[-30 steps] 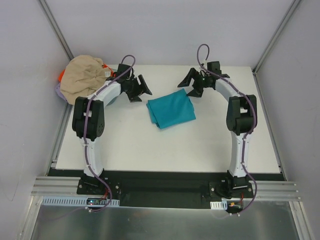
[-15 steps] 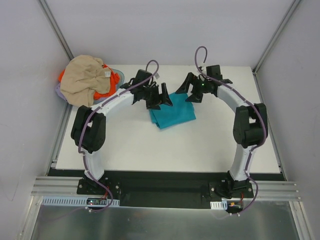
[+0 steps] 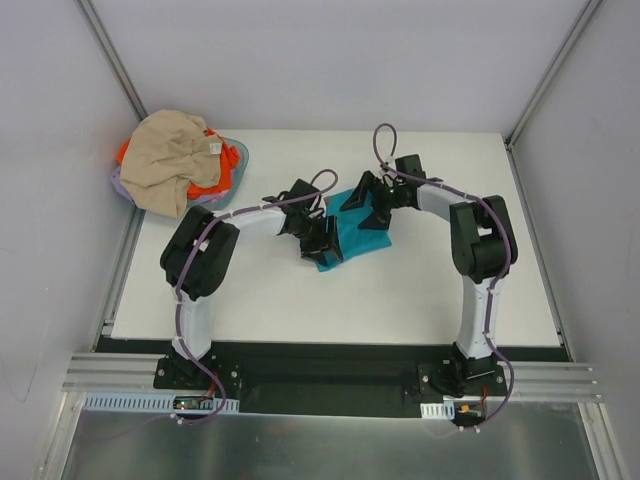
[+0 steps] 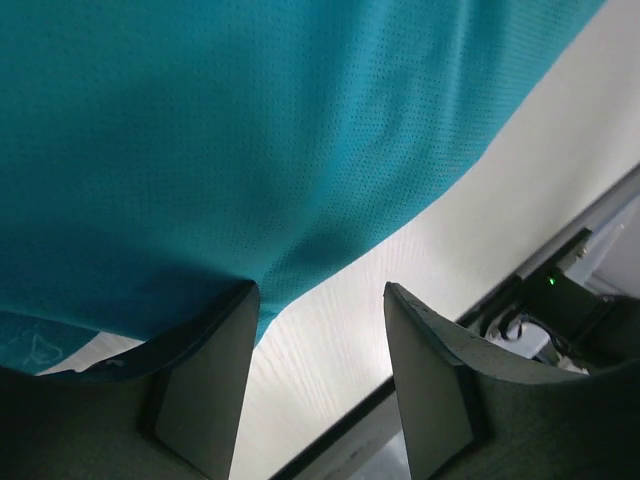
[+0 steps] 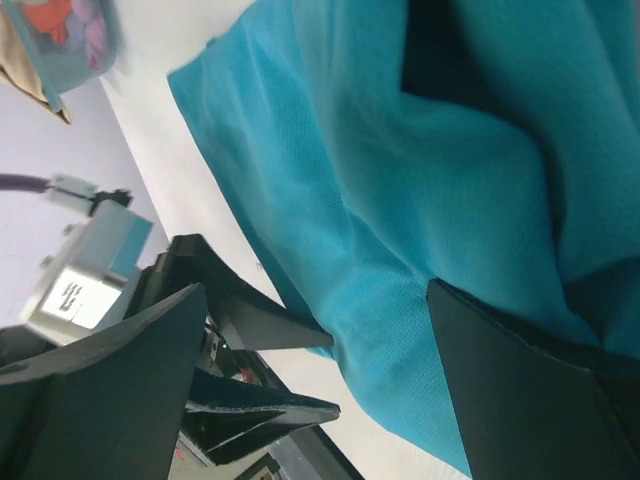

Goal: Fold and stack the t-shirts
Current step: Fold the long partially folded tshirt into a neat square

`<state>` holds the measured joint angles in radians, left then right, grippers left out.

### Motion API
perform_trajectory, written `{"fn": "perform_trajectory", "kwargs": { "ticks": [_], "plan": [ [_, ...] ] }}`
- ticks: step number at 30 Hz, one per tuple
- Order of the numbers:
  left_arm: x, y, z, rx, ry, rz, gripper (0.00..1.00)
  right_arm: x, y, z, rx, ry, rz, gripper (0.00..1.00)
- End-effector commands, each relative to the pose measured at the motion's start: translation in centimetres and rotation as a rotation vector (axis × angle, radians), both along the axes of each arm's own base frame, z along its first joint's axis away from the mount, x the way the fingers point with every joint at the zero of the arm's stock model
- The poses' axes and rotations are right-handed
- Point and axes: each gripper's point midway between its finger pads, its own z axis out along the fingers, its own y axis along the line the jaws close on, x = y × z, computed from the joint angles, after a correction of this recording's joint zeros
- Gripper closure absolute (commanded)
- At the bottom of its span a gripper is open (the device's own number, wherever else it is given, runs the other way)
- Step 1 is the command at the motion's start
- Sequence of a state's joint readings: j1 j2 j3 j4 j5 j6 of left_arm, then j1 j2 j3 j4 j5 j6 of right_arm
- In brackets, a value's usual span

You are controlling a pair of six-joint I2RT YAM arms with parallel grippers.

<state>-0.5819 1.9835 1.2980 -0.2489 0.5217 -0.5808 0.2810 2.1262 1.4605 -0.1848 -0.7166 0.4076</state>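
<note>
The folded teal-blue t-shirt [image 3: 352, 233] lies at the table's middle. My left gripper [image 3: 326, 240] is open at its front left corner; in the left wrist view [image 4: 320, 290] one finger [image 4: 215, 380] touches the cloth's edge [image 4: 250, 150], the other is over bare table. My right gripper [image 3: 372, 206] is open over the shirt's far right part; in the right wrist view [image 5: 315, 290] its jaws straddle the teal cloth [image 5: 400, 180]. The beige t-shirt [image 3: 165, 165] lies crumpled on the orange t-shirt [image 3: 216, 178] at the far left.
The beige and orange shirts sit in a bluish-lavender basket [image 3: 240, 154] at the table's far left corner, also in the right wrist view [image 5: 70, 45]. The left gripper's fingers [image 5: 265, 320] show close by in the right wrist view. Grey walls enclose the white table [image 3: 420, 290].
Both arms have swung inward and down onto the teal shirt. The left gripper moved from beside the basket to the shirt's front left corner. The teal shirt has shifted a little; the other shirts have not moved.
</note>
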Motion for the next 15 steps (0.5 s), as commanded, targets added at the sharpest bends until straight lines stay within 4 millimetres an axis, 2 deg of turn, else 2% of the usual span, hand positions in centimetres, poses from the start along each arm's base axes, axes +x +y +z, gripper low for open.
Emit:
{"fn": "perform_trajectory", "kwargs": {
  "ticks": [1, 3, 4, 5, 6, 7, 8, 9, 11, 12, 13, 14, 15],
  "plan": [
    [-2.5, 1.2, -1.0, 0.028, 0.016, -0.043, 0.48, -3.0, -0.2, 0.9, 0.033, 0.001, 0.010, 0.03],
    [-4.1, 2.2, -1.7, 0.049, 0.041, -0.046, 0.50, -4.3, -0.5, 1.6, 0.034, -0.013, 0.013, 0.03],
    [-4.9, 2.4, -1.9, 0.054, 0.056, -0.046, 0.51, -6.0, -0.7, 0.6, 0.027, 0.010, 0.021, 0.03],
    [-6.3, 3.2, -2.6, 0.072, 0.089, -0.046, 0.52, -6.7, -0.8, 1.7, 0.034, -0.015, 0.024, 0.03],
    [-7.3, 3.2, -2.0, 0.063, 0.084, -0.059, 0.52, -7.6, -0.7, 1.8, 0.037, -0.016, 0.032, 0.03],
    [-8.2, 3.3, -1.8, 0.062, 0.094, -0.065, 0.52, -9.7, -1.1, 0.7, 0.027, 0.020, 0.041, 0.03],
    [-9.9, 4.2, -2.4, 0.081, 0.119, -0.071, 0.52, -10.5, -1.2, 1.8, 0.032, -0.009, 0.046, 0.03],
    [-10.4, 4.3, -1.2, 0.069, 0.086, -0.074, 0.52, -11.6, -1.4, 1.7, 0.030, 0.000, 0.052, 0.03],
    [-12.3, 5.3, -0.9, 0.079, 0.091, -0.074, 0.52, -14.3, -1.7, 2.0, 0.026, -0.011, 0.076, 0.03],
    [-12.5, 5.3, 0.7, 0.050, 0.051, -0.072, 0.51, -15.0, -1.7, 2.3, 0.031, -0.018, 0.085, 0.03],
    [-12.6, 5.4, 1.6, 0.035, 0.029, -0.067, 0.50, -15.6, -1.7, 2.7, 0.033, -0.032, 0.097, 0.03],
    [-12.6, 5.4, 2.4, 0.020, 0.006, -0.066, 0.49, -16.1, -1.8, 3.9, 0.044, -0.073, 0.102, 0.03],
    [-12.4, 5.2, 4.1, -0.015, -0.041, -0.066, 0.45, -16.3, -1.8, 4.5, 0.046, -0.093, 0.111, 0.03]
  ]
}}
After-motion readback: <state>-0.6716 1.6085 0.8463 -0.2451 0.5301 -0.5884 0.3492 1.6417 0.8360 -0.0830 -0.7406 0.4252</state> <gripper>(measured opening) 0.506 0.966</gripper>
